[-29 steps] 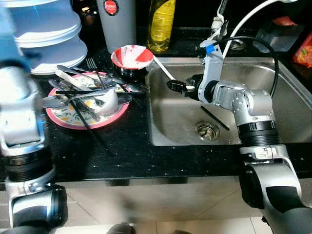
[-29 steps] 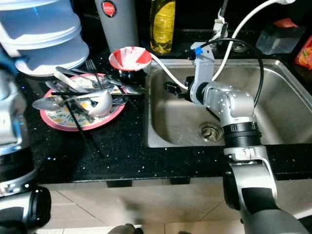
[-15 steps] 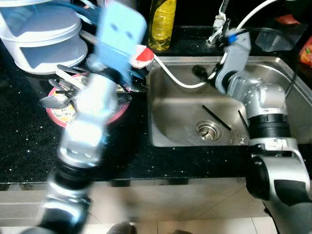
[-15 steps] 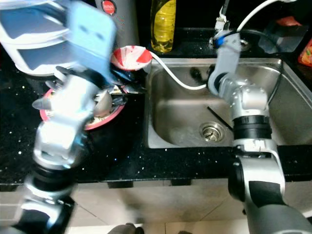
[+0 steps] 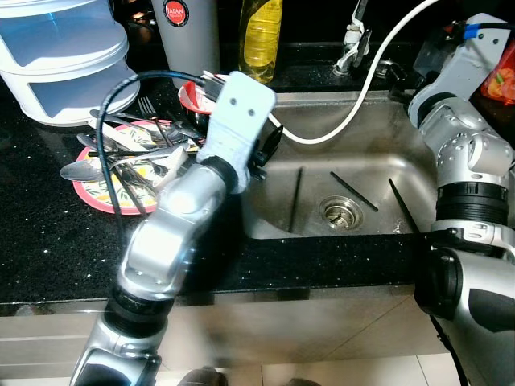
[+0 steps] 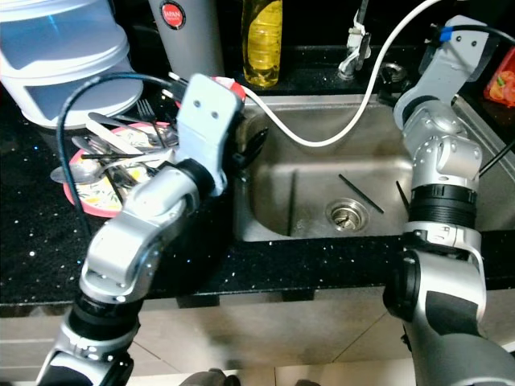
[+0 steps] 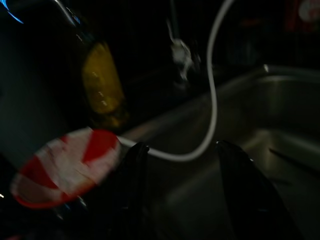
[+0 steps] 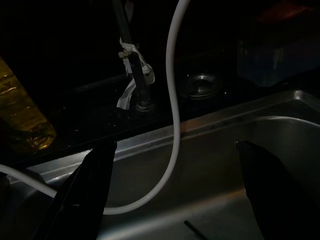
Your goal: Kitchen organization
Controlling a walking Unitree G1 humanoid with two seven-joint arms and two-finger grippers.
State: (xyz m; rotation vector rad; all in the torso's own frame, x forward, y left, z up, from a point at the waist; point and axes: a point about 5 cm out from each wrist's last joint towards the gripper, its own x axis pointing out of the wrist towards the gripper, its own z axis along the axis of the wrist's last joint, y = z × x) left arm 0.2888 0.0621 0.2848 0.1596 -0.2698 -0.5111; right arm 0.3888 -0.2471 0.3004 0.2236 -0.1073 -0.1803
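Note:
My left gripper (image 5: 265, 149) hovers open over the sink's left rim (image 5: 251, 193), with nothing between its fingers (image 7: 135, 190). Just behind its wrist stands a red-and-white bowl (image 7: 65, 170). A pink plate (image 5: 90, 186) piled with spoons, forks and black chopsticks (image 5: 121, 153) lies on the black counter to the left. Three black chopsticks (image 5: 354, 191) rest on the sink floor around the drain (image 5: 342, 211). My right arm (image 5: 463, 137) is raised at the sink's back right corner. Its gripper (image 8: 175, 145) is open and empty, facing the faucet base (image 8: 140, 95).
A white hose (image 5: 354, 112) loops from the faucet across the sink to the bowl. At the back stand a yellow soap bottle (image 5: 261, 40), a grey tumbler (image 5: 189, 32) and stacked blue-white containers (image 5: 60, 56). The black counter (image 5: 48, 241) has free room in front.
My left arm swung in from the left, over the plate, to the sink's left rim. My right gripper withdrew from the sink's left side to the back right corner. Two more chopsticks lie in the sink.

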